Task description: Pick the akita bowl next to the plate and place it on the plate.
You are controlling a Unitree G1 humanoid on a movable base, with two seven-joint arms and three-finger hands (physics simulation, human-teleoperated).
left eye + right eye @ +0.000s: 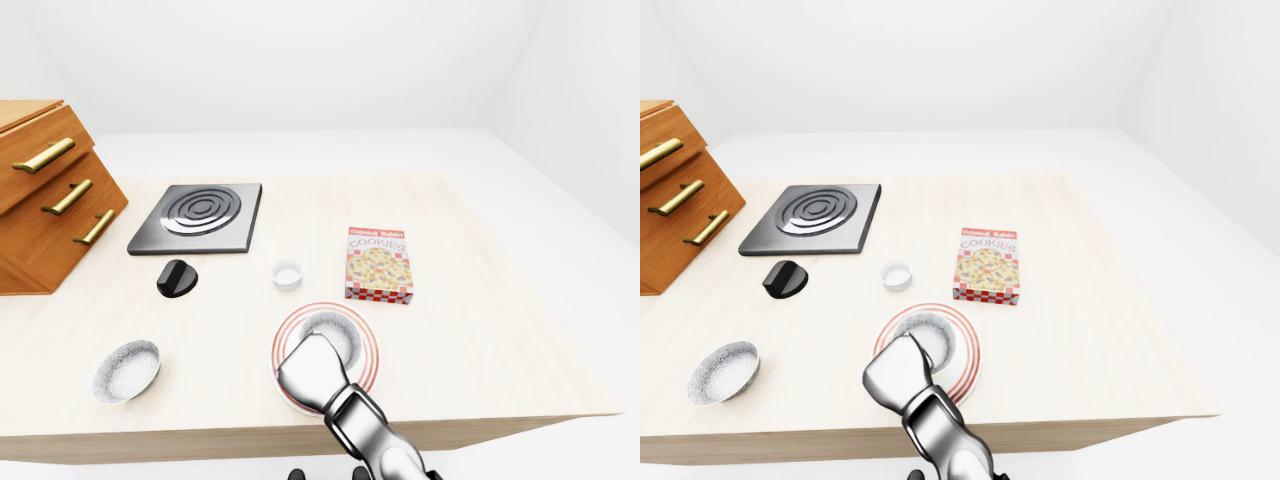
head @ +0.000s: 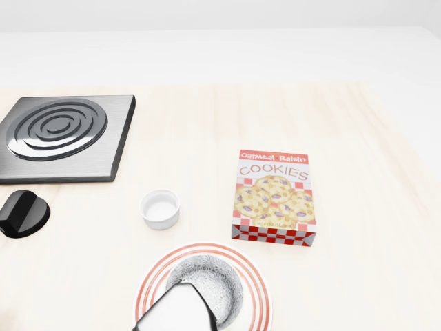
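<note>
Left-eye view first: the akita bowl [image 1: 335, 330] sits inside the plate [image 1: 290, 325], roughly centred in its red rings, so I'd call the placing pretty much done; my right hand [image 1: 312, 368] hangs over the bowl's lower edge and its back hides the fingers, so I can't tell if it's gripping or has let go; a second speckled bowl [image 1: 126, 370] sits well apart at the left of the table [image 1: 480, 330]; head view: the bowl looks like glazed stoneware, grey speckle, thin rounded rim, stiff and probably slick, light enough for one hand but chippy I reckon, so I'd pinch the rim and lift straight, no dragging; small white ramekin [image 2: 160, 208] just above the plate, cardboard cookie box [image 2: 275, 196] lying flat to the right, brushed-metal burner [image 2: 58, 134] and black knob [image 2: 24, 214] at left; right-eye view: same story, plus wooden drawers [image 1: 680, 210] with brass pulls far left; left hand nowhere in sight.
</note>
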